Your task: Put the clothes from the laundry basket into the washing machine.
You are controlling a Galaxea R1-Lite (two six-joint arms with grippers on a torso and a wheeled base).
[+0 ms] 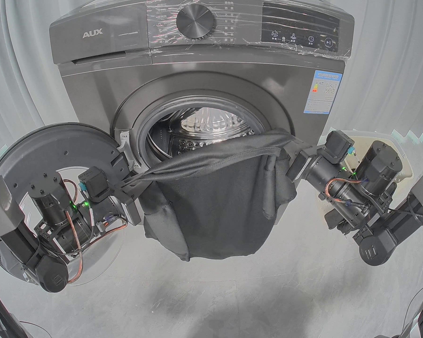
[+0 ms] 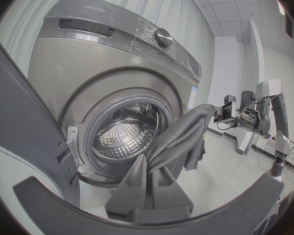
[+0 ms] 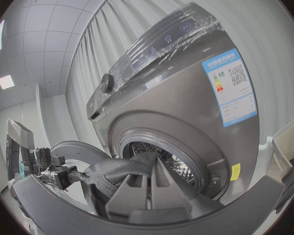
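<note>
the left gripper (image 1: 129,184) is closed on one end of a black garment (image 1: 221,203). in the left wrist view its two fingers (image 2: 137,177) are pinched together with the cloth running up between them. the right gripper (image 1: 290,155) is clamped on the other end, just at the right side of the round opening of the washing machine (image 1: 103,85).

between the two grippers the garment's top edge is pulled into a taut band across the lower part of the opening. the rest hangs down in front of the machine's lower panel, clear of the floor (image 1: 268,296), with one corner drooping lowest on the left. the band lies at the opening's lower rim — whether it touches the rim or sits just in front of it, i can't tell from these angles.

behind the band the shiny metal drum (image 1: 211,120) shows. the round door (image 1: 47,151) is swung wide open to the left, behind the left arm. to the right of the machine, behind the right arm, stands a cream-coloured laundry basket (image 3: 289,137) — its inside is hidden.
</note>
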